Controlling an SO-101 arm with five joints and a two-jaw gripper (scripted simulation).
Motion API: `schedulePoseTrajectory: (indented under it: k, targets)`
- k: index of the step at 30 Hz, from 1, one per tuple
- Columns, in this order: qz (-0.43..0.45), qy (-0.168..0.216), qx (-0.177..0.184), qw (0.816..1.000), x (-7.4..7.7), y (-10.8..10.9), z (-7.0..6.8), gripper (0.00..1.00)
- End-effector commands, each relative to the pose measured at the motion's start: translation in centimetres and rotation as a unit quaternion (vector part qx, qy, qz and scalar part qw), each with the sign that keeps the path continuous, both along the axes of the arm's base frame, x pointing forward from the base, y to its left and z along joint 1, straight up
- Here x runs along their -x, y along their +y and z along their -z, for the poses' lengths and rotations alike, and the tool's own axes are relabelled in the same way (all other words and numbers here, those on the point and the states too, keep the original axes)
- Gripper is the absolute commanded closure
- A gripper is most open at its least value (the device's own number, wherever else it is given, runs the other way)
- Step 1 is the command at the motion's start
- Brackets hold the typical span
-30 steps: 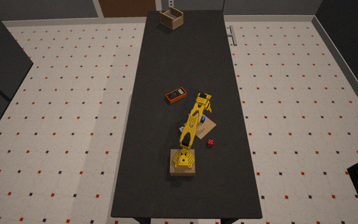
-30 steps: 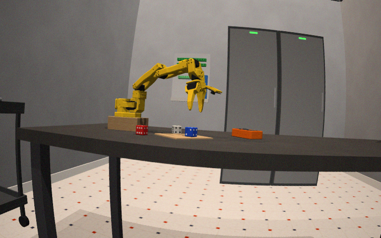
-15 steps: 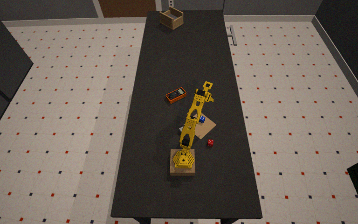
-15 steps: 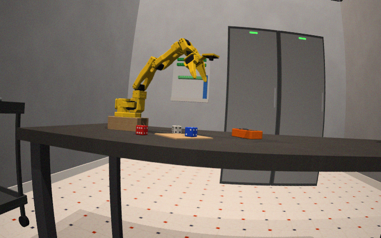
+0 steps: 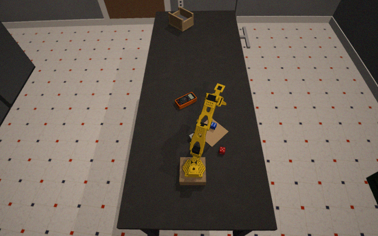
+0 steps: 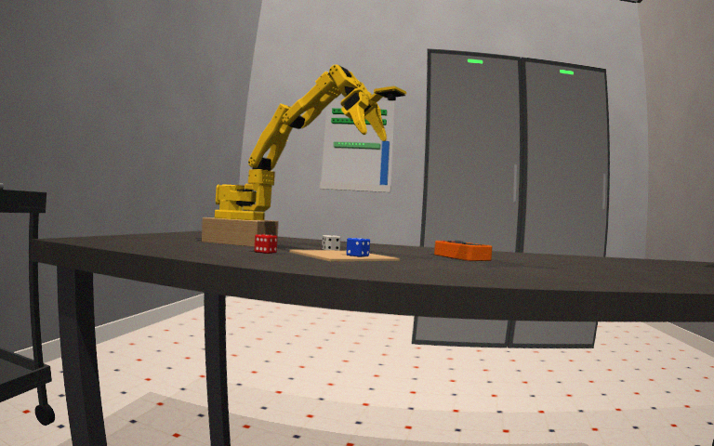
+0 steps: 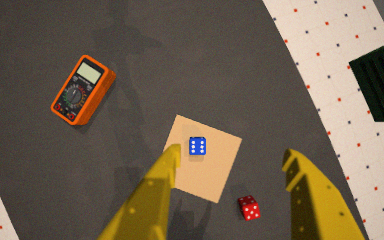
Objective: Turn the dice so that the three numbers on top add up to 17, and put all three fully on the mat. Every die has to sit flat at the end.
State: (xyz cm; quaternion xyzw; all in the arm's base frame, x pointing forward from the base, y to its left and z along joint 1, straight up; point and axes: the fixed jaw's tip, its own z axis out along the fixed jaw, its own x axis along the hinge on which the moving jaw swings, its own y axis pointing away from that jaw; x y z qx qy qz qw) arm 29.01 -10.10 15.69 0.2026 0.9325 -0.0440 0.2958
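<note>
three dice, one tan mat, an arm held high

item: yellow arm (image 5: 199, 131) (image 6: 311, 100), bolted to a wooden block (image 5: 192, 183) (image 6: 229, 231). its tool (image 5: 223, 103) (image 6: 374, 136) (image 7: 232, 150) is partly open, with nothing between the fingers; raised well above the dice, it seems placed for a look down.

item: blue die (image 5: 213, 125) (image 6: 358, 247) (image 7: 197, 146), flat on the mat (image 5: 217, 136) (image 6: 315, 255) (image 7: 210, 175). its top reads six, a useful number to leave alone, i judge.

item: red die (image 5: 222, 150) (image 6: 266, 243) (image 7: 249, 208), flat, off the mat and near it. top appears to be five; likely it wants carrying over.

item: white die (image 5: 191, 136) (image 6: 330, 242), mostly under the arm from above; its top number and whether it touches the mat cannot be told. a turn could leave it tilted on the mat's edge.

surface: dark counter (image 5: 195, 55) (image 6: 368, 292) (image 7: 145, 30), also bearing an orange multimeter (image 5: 185, 100) (image 6: 463, 251) (image 7: 82, 90), beyond the mat, and an open wooden box (image 5: 175, 22) at the far end.

room: pale floor (image 5: 69, 94) (image 6: 315, 368) (image 7: 300, 30) with red and dark flecks; grey cabinet (image 6: 473, 157), two doors, green marks.
</note>
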Motion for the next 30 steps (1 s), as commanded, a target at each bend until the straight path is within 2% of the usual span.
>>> schedulePoseTrajectory:
  k: [1, 6, 8, 10, 13, 19, 25, 27, 30]
  targets:
    - [0.025, 0.000, -0.010, 1.000, 0.7, -0.6, -0.3, 0.65]
    - [0.088, 0.024, -0.043, 0.995, 2.3, -1.7, 0.4, 0.65]
    - [0.124, 0.022, -0.057, 0.990, 2.9, -2.5, 0.6, 0.65]
    - [0.124, 0.022, -0.057, 0.990, 2.9, -2.5, 0.6, 0.65]
    - [0.187, 0.017, -0.080, 0.979, 4.1, -3.7, 0.9, 0.65]
    - [0.325, 0.003, -0.128, 0.937, 7.1, -6.0, 2.1, 0.65]
    - [0.446, -0.013, -0.168, 0.879, 10.4, -7.3, 3.7, 0.65]
    - [0.446, -0.013, -0.168, 0.879, 10.4, -7.3, 3.7, 0.65]
    - [0.498, -0.026, -0.183, 0.847, 12.0, -7.6, 4.5, 0.65]
